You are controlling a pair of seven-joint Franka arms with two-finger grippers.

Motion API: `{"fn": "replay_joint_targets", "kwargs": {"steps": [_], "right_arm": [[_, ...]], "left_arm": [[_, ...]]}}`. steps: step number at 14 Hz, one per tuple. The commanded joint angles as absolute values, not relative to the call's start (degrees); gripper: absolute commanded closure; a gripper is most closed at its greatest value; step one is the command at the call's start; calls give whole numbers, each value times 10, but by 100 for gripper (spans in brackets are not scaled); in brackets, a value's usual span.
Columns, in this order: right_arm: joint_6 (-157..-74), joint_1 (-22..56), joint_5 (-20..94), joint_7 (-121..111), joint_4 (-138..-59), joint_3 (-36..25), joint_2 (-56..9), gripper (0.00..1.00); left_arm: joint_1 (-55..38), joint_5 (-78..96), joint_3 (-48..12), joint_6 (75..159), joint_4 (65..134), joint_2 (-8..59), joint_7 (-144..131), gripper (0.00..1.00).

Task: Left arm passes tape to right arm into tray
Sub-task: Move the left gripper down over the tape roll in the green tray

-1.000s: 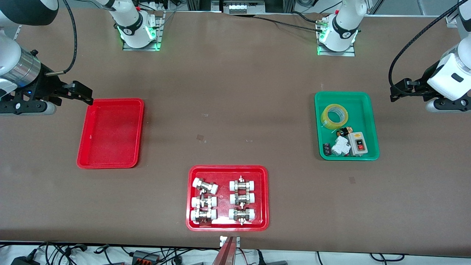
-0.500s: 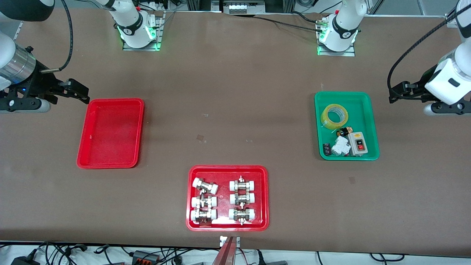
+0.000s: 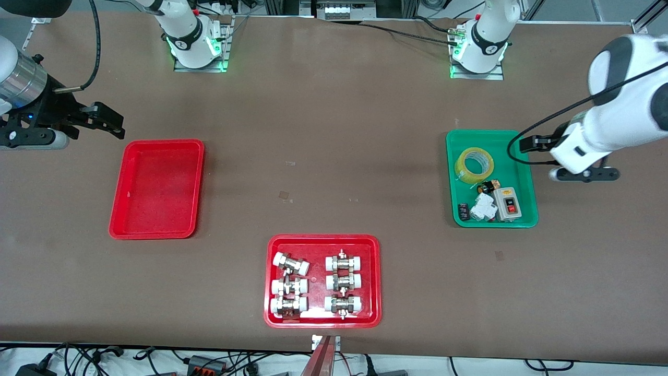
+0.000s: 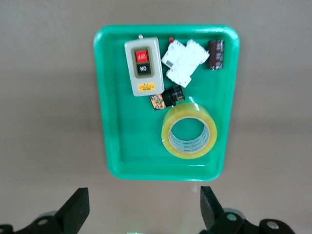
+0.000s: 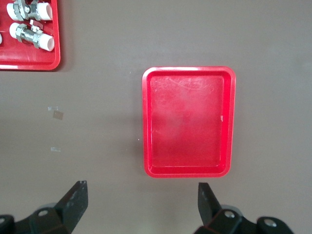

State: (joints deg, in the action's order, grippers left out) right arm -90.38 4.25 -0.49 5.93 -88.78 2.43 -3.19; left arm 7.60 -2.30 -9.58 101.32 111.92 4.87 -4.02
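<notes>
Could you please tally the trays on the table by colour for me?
Red trays: 2, the plain tray and the tray of metal fittings.
Green trays: 1, the green tray holding the tape.
Total: 3 trays.

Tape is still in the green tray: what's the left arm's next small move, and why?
Probably bring the left claw over the tape and lower it. The claw is open and holds nothing, above the green tray's edge, and the tape lies flat and untouched.
</notes>
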Motion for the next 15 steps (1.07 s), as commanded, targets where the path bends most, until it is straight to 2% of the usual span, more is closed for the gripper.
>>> {"fn": "replay_joint_targets", "kwargs": {"steps": [1,6,10,15], "right_arm": [[-903,44,-13,63,-913,21,-10,0],[-903,42,-11,63,-937,20,10,0],[-918,42,-9,64,-963,20,28,0],[-913,44,-9,63,-957,21,27,0]], "left_arm": [[83,-16,-100,1080,1212,21,-33,0],[78,-16,-100,1153,1267,77,-33,0],[78,-16,-100,1186,1272,130,-33,0],[81,-16,-100,1220,1272,163,-33,0]]}}
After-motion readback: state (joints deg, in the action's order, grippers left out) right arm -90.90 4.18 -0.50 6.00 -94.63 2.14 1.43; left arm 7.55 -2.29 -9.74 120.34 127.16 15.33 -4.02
